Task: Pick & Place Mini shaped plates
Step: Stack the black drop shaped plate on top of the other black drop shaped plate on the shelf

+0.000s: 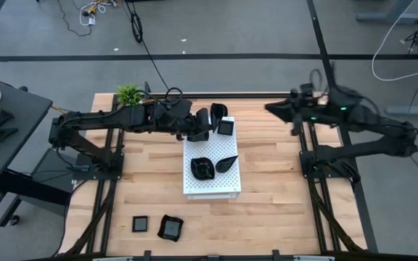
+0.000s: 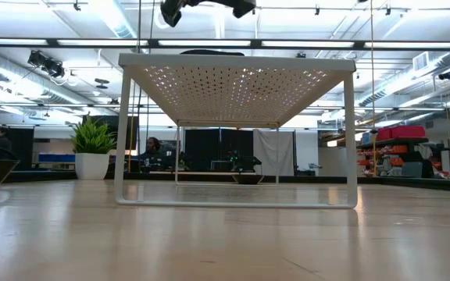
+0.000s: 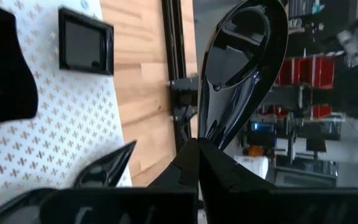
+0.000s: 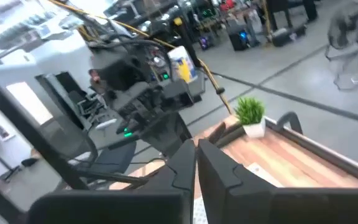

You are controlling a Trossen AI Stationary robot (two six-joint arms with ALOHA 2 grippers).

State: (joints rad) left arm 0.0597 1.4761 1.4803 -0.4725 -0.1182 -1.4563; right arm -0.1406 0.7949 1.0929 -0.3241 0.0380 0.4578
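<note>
While pinching a teardrop plate (image 3: 244, 68) edge-on for placement, the left tool (image 1: 203, 125) hovers over the white board's (image 1: 212, 187) far end.

No readable text, label, brand or number is showing anywhere in these views. The far shelves and equipment are appearing too blurred for any lettering.

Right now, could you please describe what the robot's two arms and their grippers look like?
Both are matte black, jointed tubular arms on black frames. The left gripper has dark, flat angular fingers; a black cable trails from that arm. The right gripper looks alike, with small green lights behind it.
</note>
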